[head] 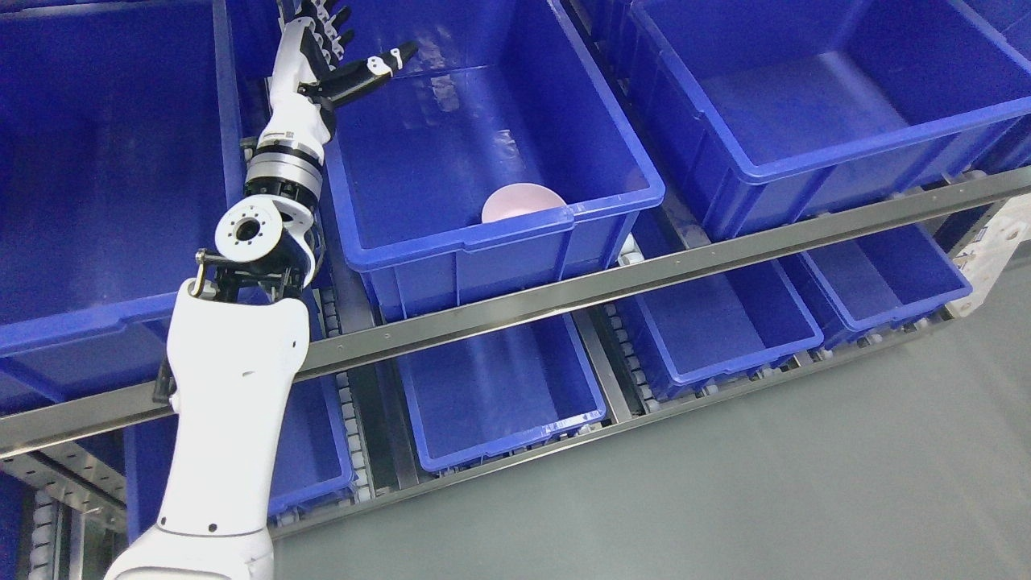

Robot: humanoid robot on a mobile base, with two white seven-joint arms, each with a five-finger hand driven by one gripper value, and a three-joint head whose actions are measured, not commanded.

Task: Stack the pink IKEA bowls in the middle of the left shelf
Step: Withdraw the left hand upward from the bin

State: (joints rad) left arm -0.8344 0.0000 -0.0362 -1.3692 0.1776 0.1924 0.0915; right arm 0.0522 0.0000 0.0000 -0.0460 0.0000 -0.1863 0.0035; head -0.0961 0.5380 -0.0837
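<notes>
**Inspector A:** Judging from the layout, which step is taken to be in hand?

**Inspector B:** A reach or a withdrawal; which of the two cannot be settled from a single view. The left hand [334, 48] is held raised over the far left corner of the middle bin [499, 242] on the upper shelf level. Nothing is carried in it.

**Inspector A:** And the task's item?

**Inspector B:** One pink bowl [523, 203] is seen inside that bin, low against the near wall and partly hidden by the rim. It appears to be lying upside down, though this is not certain. Whether more than one bowl is nested there cannot be told. It lies well apart from the hand.

**Inspector A:** The state of the fingers is to be recorded.

**Inspector B:** The fingers [338, 28] are spread and extended upward; the thumb [378, 68] is stuck out to the side over the bin's interior. Nothing is gripped. Contact with the bin wall cannot be confirmed; the wrist is seen just beside the left rim.

**Inspector A:** What is called for next?

**Inspector B:** If a further bowl is to be stacked, it would have to be fetched from outside the view, as no other is visible. The right arm is not seen.
</notes>
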